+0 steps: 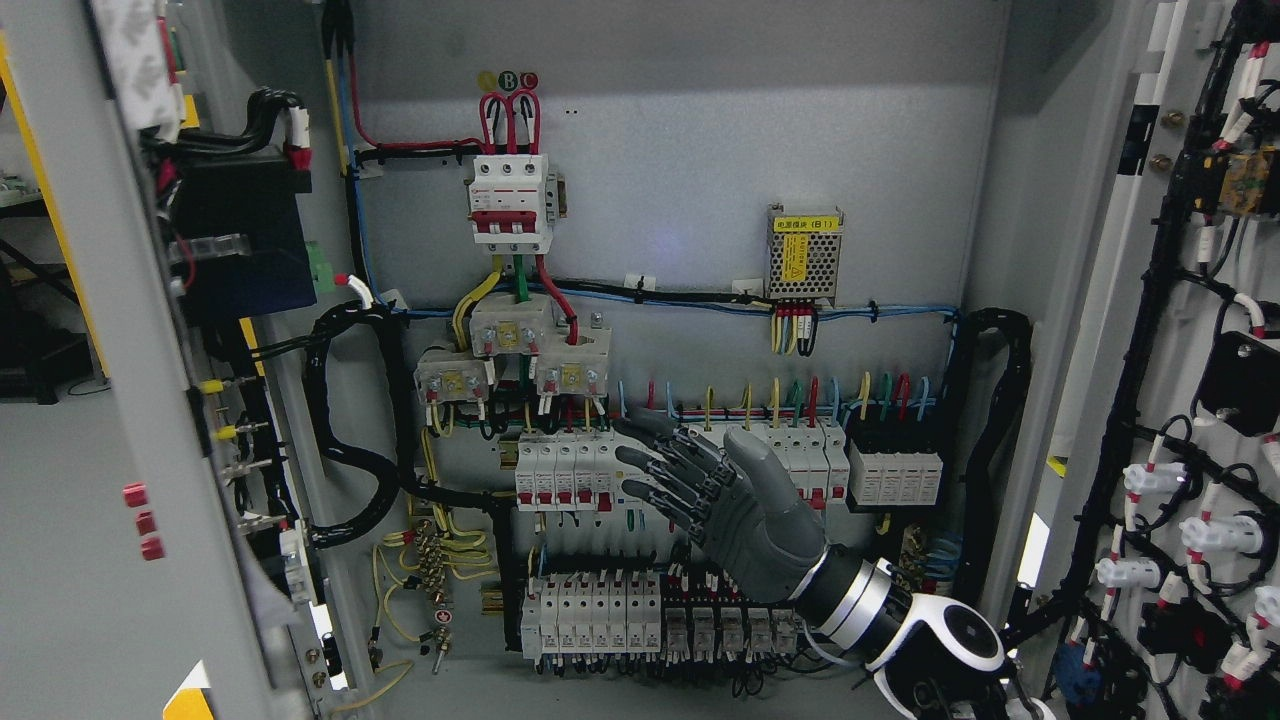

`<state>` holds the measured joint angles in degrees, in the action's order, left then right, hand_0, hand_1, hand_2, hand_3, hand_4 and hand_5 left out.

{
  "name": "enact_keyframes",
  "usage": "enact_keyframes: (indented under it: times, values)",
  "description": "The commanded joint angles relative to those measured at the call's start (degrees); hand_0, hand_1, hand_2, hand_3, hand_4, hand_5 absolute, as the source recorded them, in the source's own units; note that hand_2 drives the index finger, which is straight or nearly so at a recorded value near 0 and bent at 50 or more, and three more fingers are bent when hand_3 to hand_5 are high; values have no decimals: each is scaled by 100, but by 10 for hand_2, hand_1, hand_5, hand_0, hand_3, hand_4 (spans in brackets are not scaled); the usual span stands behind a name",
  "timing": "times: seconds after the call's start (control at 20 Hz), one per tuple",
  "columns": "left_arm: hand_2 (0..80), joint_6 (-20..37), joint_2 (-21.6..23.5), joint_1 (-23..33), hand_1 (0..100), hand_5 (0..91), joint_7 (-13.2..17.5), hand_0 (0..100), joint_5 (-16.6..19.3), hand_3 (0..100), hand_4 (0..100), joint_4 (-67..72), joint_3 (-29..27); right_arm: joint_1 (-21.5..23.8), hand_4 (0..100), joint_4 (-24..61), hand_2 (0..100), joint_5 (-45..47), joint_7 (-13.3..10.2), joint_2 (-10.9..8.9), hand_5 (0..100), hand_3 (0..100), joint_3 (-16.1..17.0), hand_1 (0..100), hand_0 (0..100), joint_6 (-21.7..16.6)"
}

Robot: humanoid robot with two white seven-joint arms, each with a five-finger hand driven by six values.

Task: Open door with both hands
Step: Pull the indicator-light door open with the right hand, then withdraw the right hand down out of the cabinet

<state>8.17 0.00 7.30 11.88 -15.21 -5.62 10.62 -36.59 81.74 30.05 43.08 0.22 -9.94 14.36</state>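
Both doors of the cabinet already stand swung wide, so the opening itself looks done; at most a last push outward and pulling the arm clear would remain, as far as one can judge.

Nearest, the right robot hand [690, 480] comes in from the lower right, its fingers [650, 462] spread loosely and grasping nothing, held in front of the middle breaker row [570, 475]. No left arm shows.

To either side hang the open leaves: the left door [110, 420] stands just in from the picture's left edge, the right door [1180, 400] fills the right edge, its inner face laden with black wiring. Each runs tall and upright, long axis vertical, hinged at the cabinet's outer sides, with its free edge turned toward the camera.

Farthest back, the grey back panel [700, 170] carries a red-toggled main breaker [510, 205] and a small meshed power supply [803, 252].
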Motion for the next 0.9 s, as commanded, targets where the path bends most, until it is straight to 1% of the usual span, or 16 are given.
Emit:
enact_keyframes:
  times: [0.0, 0.25, 0.45, 0.55, 0.65, 0.75, 0.8, 0.85]
  values:
    - [0, 1, 123, 0, 223, 0, -1, 363, 0, 0, 0, 0, 2, 380, 0, 896, 0, 124, -1, -392, 0, 0, -1184, 107, 215, 14]
    - [0, 1, 114, 0, 224, 0, -1, 364, 0, 0, 0, 0, 2, 653, 0, 1055, 0, -7, -19, -365, 0, 0, -1940, 106, 214, 102]
    - [0, 1, 114, 0, 223, 0, -1, 364, 0, 0, 0, 0, 2, 706, 0, 1134, 0, -16, -19, -330, 0, 0, -2371, 106, 215, 93]
    - [0, 1, 114, 0, 223, 0, -1, 364, 0, 0, 0, 0, 2, 706, 0, 1195, 0, -16, -19, -321, 0, 0, -2643, 104, 215, 84]
    - [0, 1, 114, 0, 223, 0, -1, 364, 0, 0, 0, 0, 2, 706, 0, 1213, 0, -16, -19, -295, 0, 0, -2829, 104, 215, 67]
    - [0, 1, 114, 0, 223, 0, -1, 365, 0, 0, 0, 0, 2, 723, 0, 1213, 0, -16, -27, -207, 0, 0, -2961, 104, 215, 67]
    - [0, 1, 114, 0, 223, 0, -1, 365, 0, 0, 0, 0, 2, 758, 0, 1213, 0, -25, -62, -190, 0, 0, -3040, 104, 215, 67]
    - [0, 1, 114, 0, 222, 0, -1, 365, 0, 0, 0, 0, 2, 785, 0, 1213, 0, -25, -150, -155, 0, 0, -3110, 104, 215, 58]
